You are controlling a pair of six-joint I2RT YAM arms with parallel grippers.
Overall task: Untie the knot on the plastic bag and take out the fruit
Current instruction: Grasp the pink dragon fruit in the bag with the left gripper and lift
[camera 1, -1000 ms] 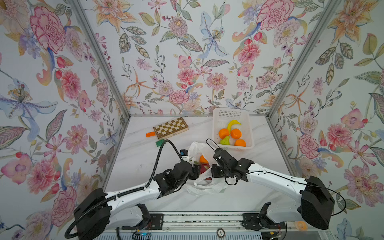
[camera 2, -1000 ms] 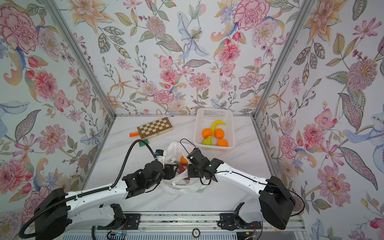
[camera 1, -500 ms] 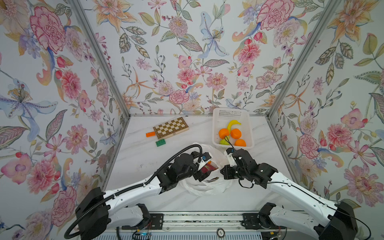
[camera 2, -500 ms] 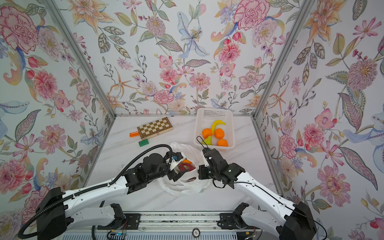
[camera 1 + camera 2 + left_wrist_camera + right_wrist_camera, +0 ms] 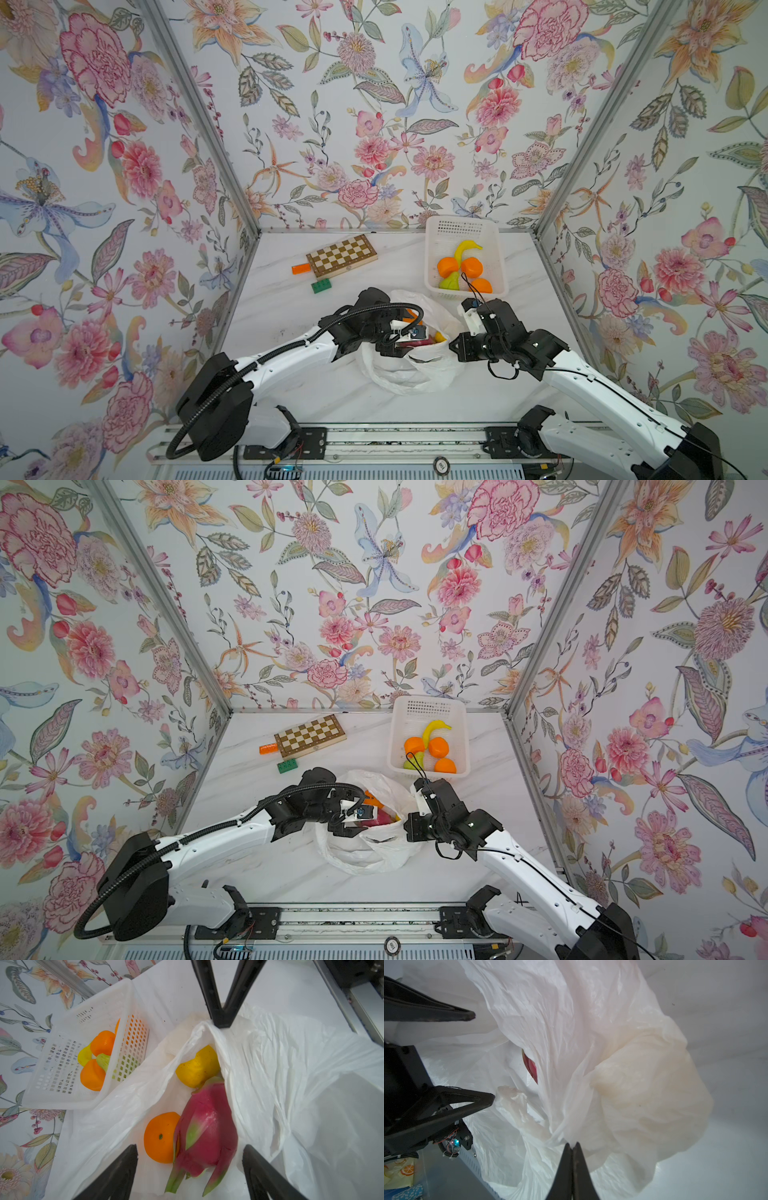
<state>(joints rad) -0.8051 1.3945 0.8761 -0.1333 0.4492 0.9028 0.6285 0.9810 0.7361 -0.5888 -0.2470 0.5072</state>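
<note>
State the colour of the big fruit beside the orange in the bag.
Dragon fruit: pink-red with green tips, clearest in the left wrist view.

Left arm (image 5: 291, 365) and right arm (image 5: 590, 386) are white shells with black joints and black bases by the rail (image 5: 395, 442), the left trailing a ribbed black hose (image 5: 286, 348).

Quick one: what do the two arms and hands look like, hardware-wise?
Both arms, left arm and right arm, have white links with black joints and black base housings. A black corrugated conduit loops along the left one; thin black cables loop on the right. The left hand and right hand carry slim black tapered fingers, triangular open frames.
</note>
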